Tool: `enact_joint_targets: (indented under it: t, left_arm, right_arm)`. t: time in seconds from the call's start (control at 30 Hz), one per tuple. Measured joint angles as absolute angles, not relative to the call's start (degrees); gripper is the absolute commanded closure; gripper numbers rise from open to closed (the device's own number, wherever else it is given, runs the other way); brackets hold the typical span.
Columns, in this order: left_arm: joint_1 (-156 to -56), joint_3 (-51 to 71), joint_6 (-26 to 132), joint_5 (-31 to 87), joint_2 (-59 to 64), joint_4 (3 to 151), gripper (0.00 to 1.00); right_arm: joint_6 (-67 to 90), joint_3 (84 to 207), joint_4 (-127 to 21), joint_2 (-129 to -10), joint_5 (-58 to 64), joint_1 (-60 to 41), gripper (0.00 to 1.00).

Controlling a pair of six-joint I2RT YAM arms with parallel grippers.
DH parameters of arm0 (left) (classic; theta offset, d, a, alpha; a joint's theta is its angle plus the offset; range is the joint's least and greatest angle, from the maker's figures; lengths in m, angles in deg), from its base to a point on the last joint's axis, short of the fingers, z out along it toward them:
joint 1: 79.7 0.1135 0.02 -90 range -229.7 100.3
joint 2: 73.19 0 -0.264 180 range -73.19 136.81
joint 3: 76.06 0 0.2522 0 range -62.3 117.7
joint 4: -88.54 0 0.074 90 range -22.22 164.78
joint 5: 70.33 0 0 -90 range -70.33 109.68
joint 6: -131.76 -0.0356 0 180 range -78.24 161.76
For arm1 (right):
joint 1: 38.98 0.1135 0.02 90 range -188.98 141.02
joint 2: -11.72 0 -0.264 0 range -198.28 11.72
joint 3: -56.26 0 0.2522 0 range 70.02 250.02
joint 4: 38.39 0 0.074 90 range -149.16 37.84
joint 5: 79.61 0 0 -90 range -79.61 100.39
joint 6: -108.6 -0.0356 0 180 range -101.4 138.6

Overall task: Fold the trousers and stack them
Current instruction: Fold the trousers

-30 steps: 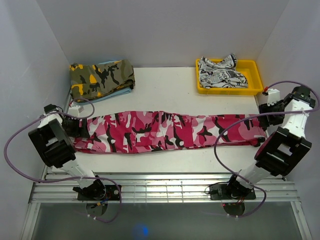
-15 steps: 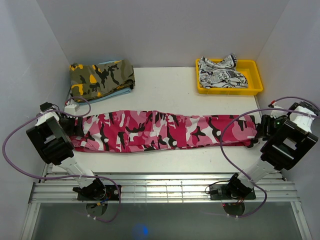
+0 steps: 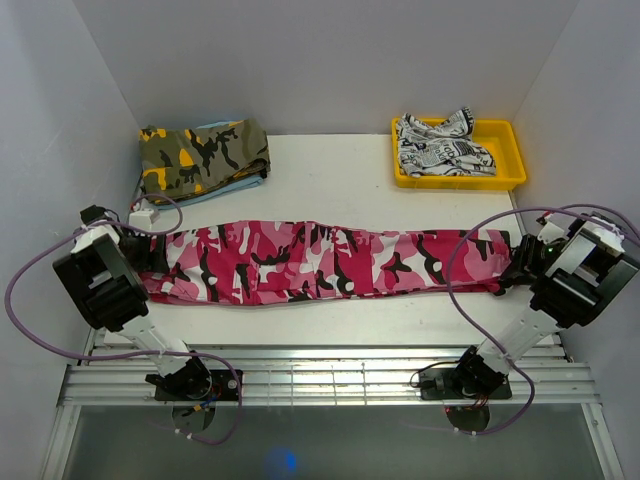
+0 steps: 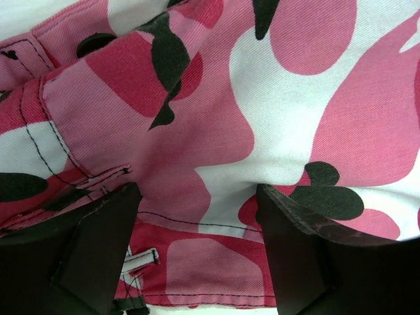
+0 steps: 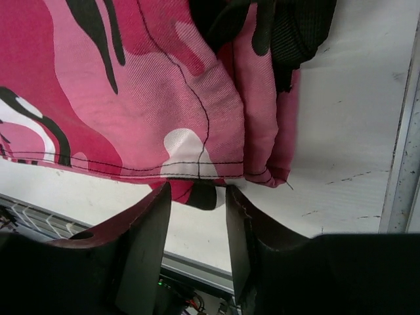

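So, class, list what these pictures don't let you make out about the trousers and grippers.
- Top view: fingertips of the left gripper and right gripper, hidden under their own wrists.
- Left wrist view: the trousers' outline, cut off by the frame.
- Top view: light blue cloth, mostly under the olive garment.

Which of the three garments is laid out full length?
The pink camouflage trousers; the olive-and-orange garment lies folded at the back left, the white printed garment bunched in the yellow tray.
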State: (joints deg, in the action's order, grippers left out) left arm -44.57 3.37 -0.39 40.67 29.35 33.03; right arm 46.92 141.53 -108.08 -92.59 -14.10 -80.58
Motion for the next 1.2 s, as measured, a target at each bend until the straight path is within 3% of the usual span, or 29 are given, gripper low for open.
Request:
enact_joint_targets:
  t: [0.13, 0.47, 0.53, 0.57, 0.6, 0.87, 1.2]
  left_arm:
    - [-44.57, 2.78, -0.39, 40.73, 29.02, 33.70, 0.15]
    - [-44.52, 1.86, -0.37, 40.89, 28.50, 34.75, 0.15]
    - [-44.52, 1.75, -0.37, 40.95, 28.41, 34.91, 0.15]
    - [-44.50, 1.70, -0.35, 41.04, 28.37, 34.95, 0.15]
    - [-44.48, 1.64, -0.37, 41.08, 28.37, 34.99, 0.15]
    - [-44.28, 1.60, -0.28, 41.48, 28.32, 35.06, 0.15]
    - [-44.24, 1.62, -0.17, 41.59, 28.32, 35.04, 0.15]
  right_arm:
    - [44.91, 142.95, -107.79, -94.27, -14.93, -80.54, 0.90]
    - [45.67, 149.83, -112.19, -93.94, -18.45, -79.73, 0.92]
    - [45.98, 150.99, -112.73, -92.74, -18.19, -79.73, 0.68]
    - [45.91, 151.73, -112.97, -92.11, -17.55, -79.73, 0.47]
    - [45.98, 152.63, -113.39, -91.71, -16.79, -79.73, 0.40]
    - [47.86, 153.02, -113.02, -92.30, -10.73, -79.75, 0.47]
    - [47.47, 148.48, -110.96, -96.70, -9.25, -79.10, 0.48]
